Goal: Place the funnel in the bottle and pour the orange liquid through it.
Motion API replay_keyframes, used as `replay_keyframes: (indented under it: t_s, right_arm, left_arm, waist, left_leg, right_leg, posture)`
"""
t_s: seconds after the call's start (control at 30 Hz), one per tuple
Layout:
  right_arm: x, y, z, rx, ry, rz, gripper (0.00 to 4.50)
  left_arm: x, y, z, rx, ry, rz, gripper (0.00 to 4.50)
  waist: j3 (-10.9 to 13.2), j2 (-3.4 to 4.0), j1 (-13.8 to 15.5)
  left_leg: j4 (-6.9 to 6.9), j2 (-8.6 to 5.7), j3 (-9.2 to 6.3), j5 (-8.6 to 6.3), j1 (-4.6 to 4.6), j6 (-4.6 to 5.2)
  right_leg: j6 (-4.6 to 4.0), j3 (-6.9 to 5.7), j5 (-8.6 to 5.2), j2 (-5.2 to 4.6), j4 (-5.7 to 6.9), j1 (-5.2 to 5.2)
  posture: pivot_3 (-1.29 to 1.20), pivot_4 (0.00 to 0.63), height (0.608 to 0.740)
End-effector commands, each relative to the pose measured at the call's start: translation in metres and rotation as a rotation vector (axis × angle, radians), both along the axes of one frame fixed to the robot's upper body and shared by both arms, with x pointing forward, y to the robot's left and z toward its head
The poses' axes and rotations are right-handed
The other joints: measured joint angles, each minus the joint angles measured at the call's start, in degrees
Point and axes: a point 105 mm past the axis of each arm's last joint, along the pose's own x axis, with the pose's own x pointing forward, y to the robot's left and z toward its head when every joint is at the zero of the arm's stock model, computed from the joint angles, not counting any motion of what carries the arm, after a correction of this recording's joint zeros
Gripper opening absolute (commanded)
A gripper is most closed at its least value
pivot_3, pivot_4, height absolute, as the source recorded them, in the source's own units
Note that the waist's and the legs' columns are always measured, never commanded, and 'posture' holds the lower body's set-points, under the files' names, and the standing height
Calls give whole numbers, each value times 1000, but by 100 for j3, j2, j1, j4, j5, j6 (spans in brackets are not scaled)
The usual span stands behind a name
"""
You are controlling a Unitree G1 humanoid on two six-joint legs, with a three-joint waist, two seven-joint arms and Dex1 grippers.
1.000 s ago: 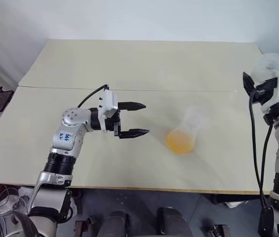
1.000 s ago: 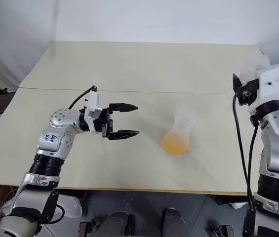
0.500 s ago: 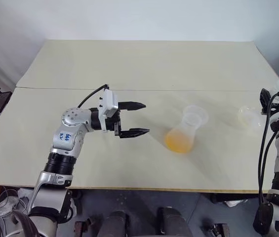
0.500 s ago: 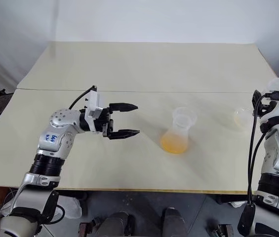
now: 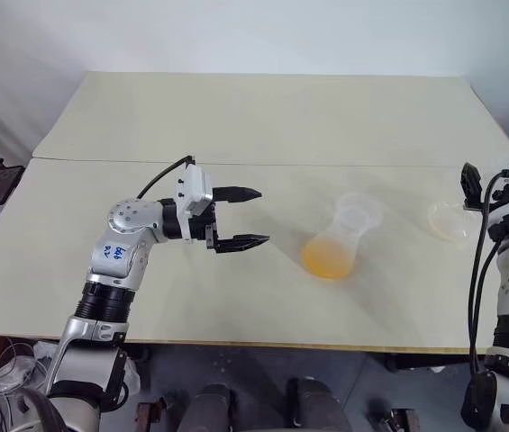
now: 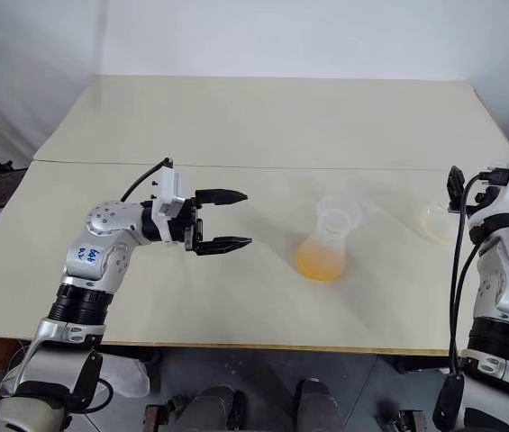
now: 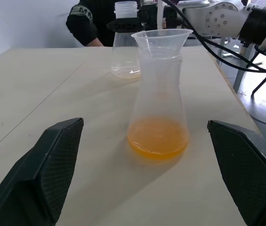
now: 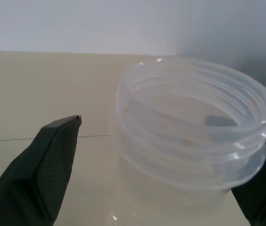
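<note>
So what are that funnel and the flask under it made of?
Funnel: probably thin plastic, cloudy and see-through, with a crisp, shiny rim. Flask: likely plastic too, frosted rather than glassy, the orange liquid showing through its wall.

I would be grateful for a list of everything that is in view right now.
clear plastic funnel: one, see-through, seated in the bottle's neck
clear cone-shaped bottle: one, mid-table
orange liquid: one pool, in the bottle's base
clear wide-mouthed jar: one, at the table's right end
cream table: one
person's dark sleeve: one, beyond the table
left gripper: black, open, facing the bottle
right gripper: black, open around the jar
</note>
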Motion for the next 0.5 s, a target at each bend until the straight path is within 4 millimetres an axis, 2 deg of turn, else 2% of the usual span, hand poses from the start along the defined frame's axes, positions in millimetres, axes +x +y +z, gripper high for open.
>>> replay_keyframes:
  t_s: [0.03,0.3,0.5]
  right_arm:
    - [-10,-1,31,-86,-69,-9,4480]
    - [-18,0,57,-149,-105,-7,4480]
    - [-31,7,85,-182,-190,70,4480]
  left_arm:
    - [-4,-1,11,-21,-48,-7,4500]
    - [-2,-2,11,-31,-49,-5,4500]
    - [3,1,26,-128,-12,33,4500]
  waist:
    - [0,0,5]
    - [0,0,7]
    - [0,0,11]
  left_leg:
    - [0,0,-1,0,0,0]
    - [0,0,0,0,0,0]
    - [0,0,0,0,-1,0]
  right_leg:
    - [0,-1,0,0,0,0]
    - [0,0,0,0,-1,0]
    - [0,0,0,0,-2,0]
  posture:
    - [0,150,740]
    - [0,150,740]
    - [0,150,740]
